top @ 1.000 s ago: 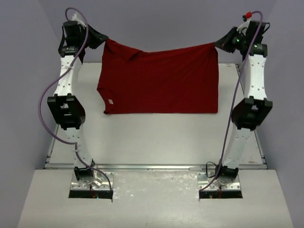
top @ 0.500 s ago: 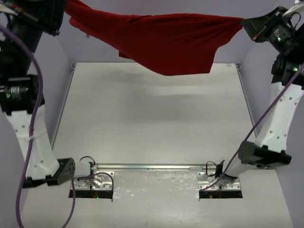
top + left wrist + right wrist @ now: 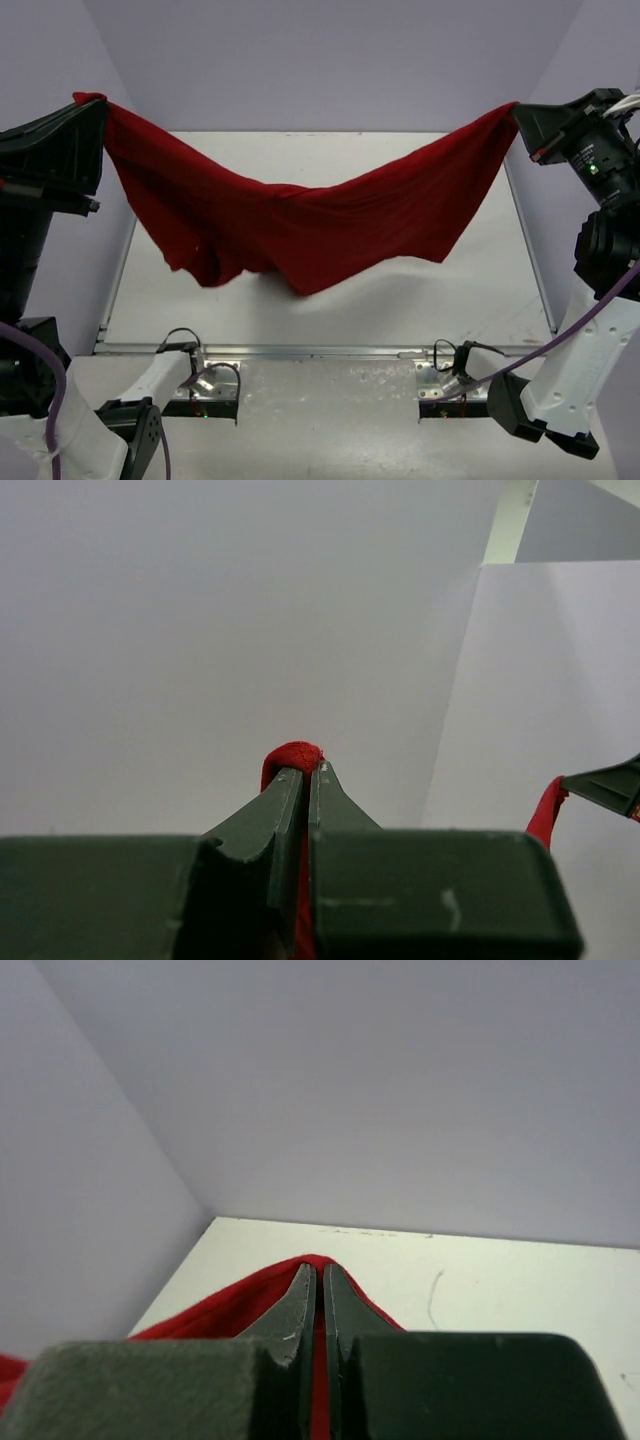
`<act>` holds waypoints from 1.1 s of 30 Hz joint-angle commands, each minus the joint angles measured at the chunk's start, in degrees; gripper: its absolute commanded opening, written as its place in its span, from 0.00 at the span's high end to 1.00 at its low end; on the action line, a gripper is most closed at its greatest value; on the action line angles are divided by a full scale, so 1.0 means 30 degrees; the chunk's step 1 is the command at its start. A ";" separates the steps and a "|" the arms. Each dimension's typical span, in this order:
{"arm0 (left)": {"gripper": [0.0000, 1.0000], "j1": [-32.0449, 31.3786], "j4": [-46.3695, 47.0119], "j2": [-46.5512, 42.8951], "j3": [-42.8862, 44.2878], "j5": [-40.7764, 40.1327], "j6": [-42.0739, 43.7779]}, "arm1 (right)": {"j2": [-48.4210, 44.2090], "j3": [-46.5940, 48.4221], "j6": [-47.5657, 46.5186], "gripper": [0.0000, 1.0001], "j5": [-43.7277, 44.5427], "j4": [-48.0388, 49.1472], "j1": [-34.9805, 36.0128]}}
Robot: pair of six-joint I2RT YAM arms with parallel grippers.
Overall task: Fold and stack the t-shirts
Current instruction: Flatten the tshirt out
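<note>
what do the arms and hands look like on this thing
The left arm and right arm are white shells with black joints, each trailing a purple cable. The left hand and right hand are dark wedges tapering to a point. A green light glows by the right hand.

Overhead plus wrist close-ups — t-shirt [image 3: 300, 225] shared.

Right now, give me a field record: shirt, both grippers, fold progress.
t-shirt: dark red, unfolded, hanging by its two ends, sagging in the middle over the table
left gripper: shut on a bunch of cloth at one end
right gripper: shut on the cloth at the other end
table contact: cannot tell
fold progress: none visible
</note>
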 commanded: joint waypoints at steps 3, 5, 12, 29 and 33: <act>1.00 -0.1004 -0.1969 0.1161 0.2215 -0.2436 0.0870 | 0.0887 0.2044 -0.0485 0.99 0.1676 -0.1937 -0.0103; 1.00 -0.1154 -0.2175 0.1864 0.2597 -0.2642 0.1046 | 0.1183 0.2224 -0.0544 0.99 0.1676 -0.1971 -0.0132; 1.00 -0.1154 -0.1590 0.3971 0.0988 -0.2350 0.1018 | 0.2294 -0.0529 -0.0251 0.99 0.1268 -0.0624 -0.0103; 1.00 0.1683 0.6665 1.7421 0.8071 0.1958 -0.3724 | 1.5339 1.0816 0.0745 0.99 0.1820 0.1879 0.1479; 1.00 0.2915 0.9623 1.7048 0.9194 0.2366 -0.5248 | 1.5008 1.1295 0.0772 0.99 0.2527 0.2804 0.0984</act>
